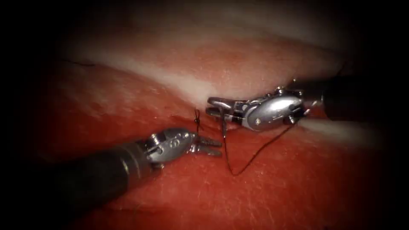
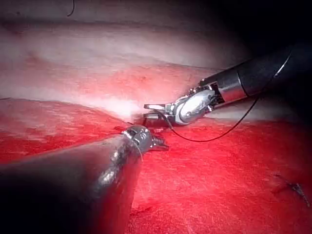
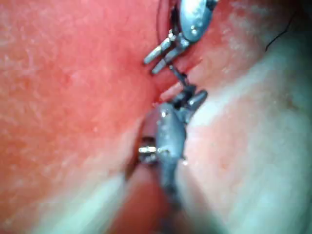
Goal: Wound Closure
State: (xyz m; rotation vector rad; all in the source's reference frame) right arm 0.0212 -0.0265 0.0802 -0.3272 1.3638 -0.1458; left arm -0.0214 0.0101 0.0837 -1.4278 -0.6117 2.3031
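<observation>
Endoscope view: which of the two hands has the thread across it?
The right arm's hand: thread crosses its tip; the left arm's hand, open, holds nothing.

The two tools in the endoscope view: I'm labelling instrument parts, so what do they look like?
Each is a long, thin, dark shaft ending in a shiny silver metal wrist with small round pins and screws, then two short, narrow metal jaws. The left arm's tool has a rounded silver wrist piece. The right arm's tool has a smooth, bulbous, teardrop-shaped silver housing behind its jaws. No cables or readable markings are visible.
</observation>
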